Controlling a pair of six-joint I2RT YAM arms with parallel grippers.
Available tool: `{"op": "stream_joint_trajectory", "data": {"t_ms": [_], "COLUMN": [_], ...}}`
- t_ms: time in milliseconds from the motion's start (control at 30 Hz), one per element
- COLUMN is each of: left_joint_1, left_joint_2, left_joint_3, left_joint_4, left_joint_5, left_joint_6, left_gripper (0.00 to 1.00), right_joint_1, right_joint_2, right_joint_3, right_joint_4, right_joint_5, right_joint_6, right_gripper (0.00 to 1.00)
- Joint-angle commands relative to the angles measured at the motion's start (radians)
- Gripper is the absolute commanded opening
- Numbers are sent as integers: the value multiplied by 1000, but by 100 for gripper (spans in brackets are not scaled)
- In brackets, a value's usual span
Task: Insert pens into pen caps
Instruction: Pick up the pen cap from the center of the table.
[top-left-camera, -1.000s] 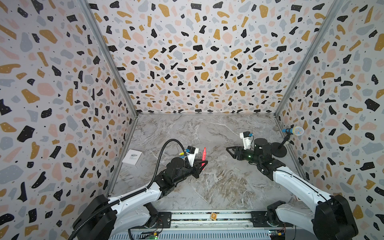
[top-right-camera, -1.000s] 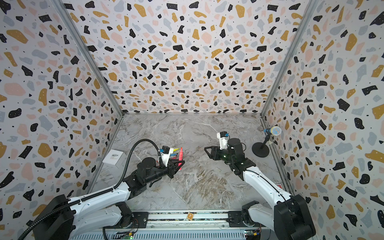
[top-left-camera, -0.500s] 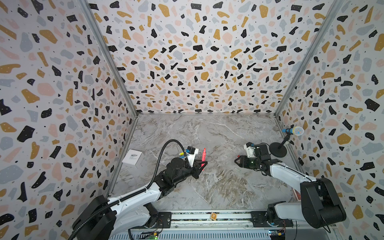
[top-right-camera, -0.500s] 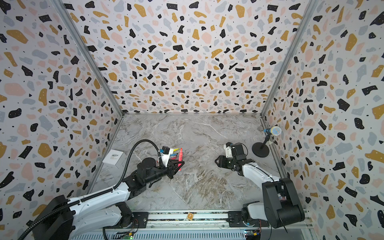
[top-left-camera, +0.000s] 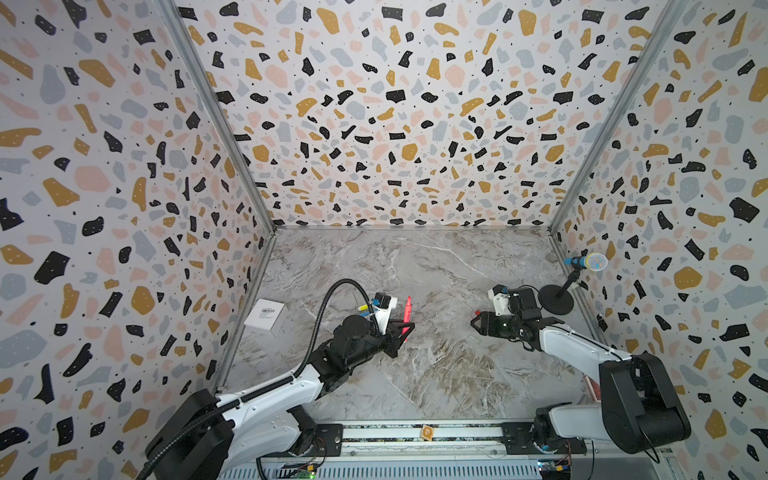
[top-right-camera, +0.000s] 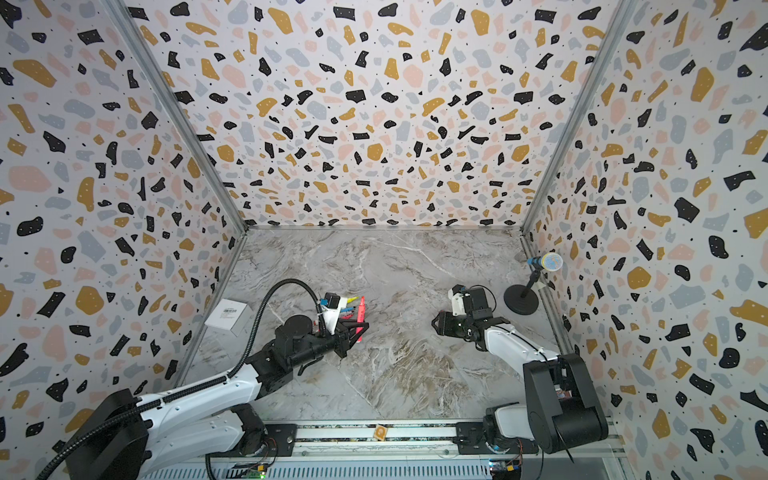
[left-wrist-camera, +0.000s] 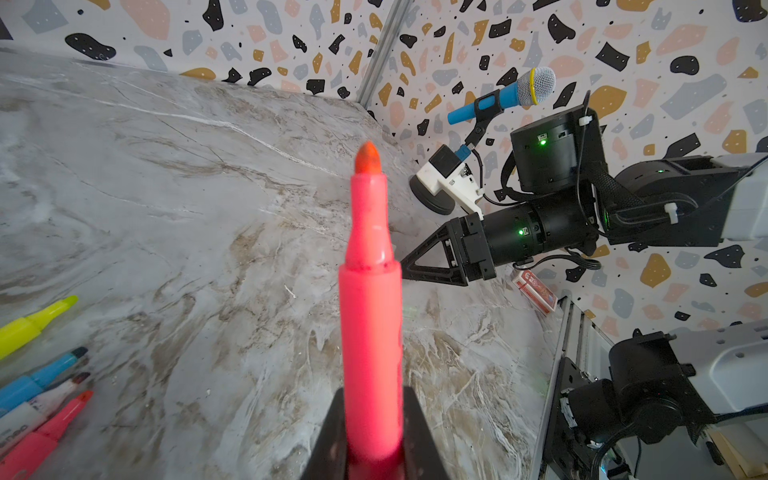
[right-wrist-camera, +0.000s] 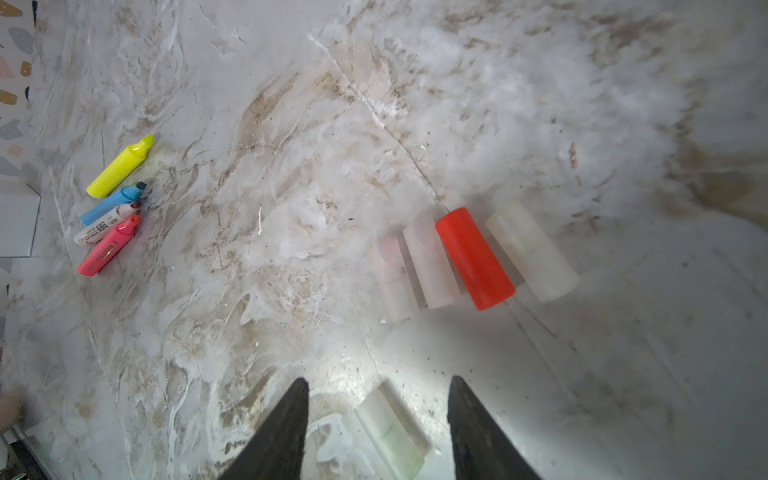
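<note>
- Left gripper (top-left-camera: 401, 328): clamped shut on the pink pen (left-wrist-camera: 370, 316). The grip is low on the barrel, and the bare felt tip points away from the jaws, raised off the table.
- Right gripper (right-wrist-camera: 378, 380): jaws apart and still raised above the table, hovering over a translucent cap (right-wrist-camera: 392, 436). A gap shows on each side of the cap, so nothing is held yet.
- Step in hand, as I judge it: secure this cap for the raised pen.
- The cap lies slanted across the jaws. Square the wrist to its long axis and centre it before closing, or it may pivot out.
- Close gently. The cap looks smooth and thin-walled, so it is likely to roll on a hard top.
- Which end is open I cannot tell. Leave the mouth clear of the fingers.
- This cap shows a faint green tint, so its match to a pink pen is doubtful.
- Other caps: the red-orange cap (right-wrist-camera: 476, 257) lies in a close row with three pale caps (right-wrist-camera: 430, 264), just beyond the right gripper.
- Other pens: the yellow pen (right-wrist-camera: 120, 166), blue pen (right-wrist-camera: 112, 203), white pen (right-wrist-camera: 106, 226) and second pink pen (right-wrist-camera: 108, 247) lie side by side, uncapped. They are near the left arm and well apart from the caps.
- Surface: glossy marble-pattern table (top-left-camera: 415, 266), with glare under the right gripper.
- Room: terrazzo-print walls (top-left-camera: 395, 104) on three sides. A microphone (top-left-camera: 586, 262) on a stand sits by the right wall and a white box (top-left-camera: 266, 313) by the left.
</note>
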Motion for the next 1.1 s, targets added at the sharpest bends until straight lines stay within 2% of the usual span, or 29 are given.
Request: {"op": "stream_joint_trajectory", "data": {"t_ms": [0,433,733,867,1067], "left_joint_1": [-1,-1,-1,-1,-1], "left_joint_2": [-20,-52,-61,-61,-77], "left_joint_3": [-7,-14,-18,-16,-22], "left_joint_4": [17,-29,-31,-27,-36], "left_joint_5": [6,-4,-21,-18,-31], "left_joint_6": [22,33,30,26,24], "left_gripper": [0,0,0,0,0], "right_joint_1": [-3,26,70,69,94], "right_joint_2": [3,-78,-194,-150,2], "right_joint_3": [41,-60,-108,-69,61], "right_joint_4": [-12,-38,-43,-15,-44], "right_joint_5": [4,8,46,39,72], "right_joint_6": [-20,-22,45,33,-46], "right_gripper": [54,53,59,58,52]}}
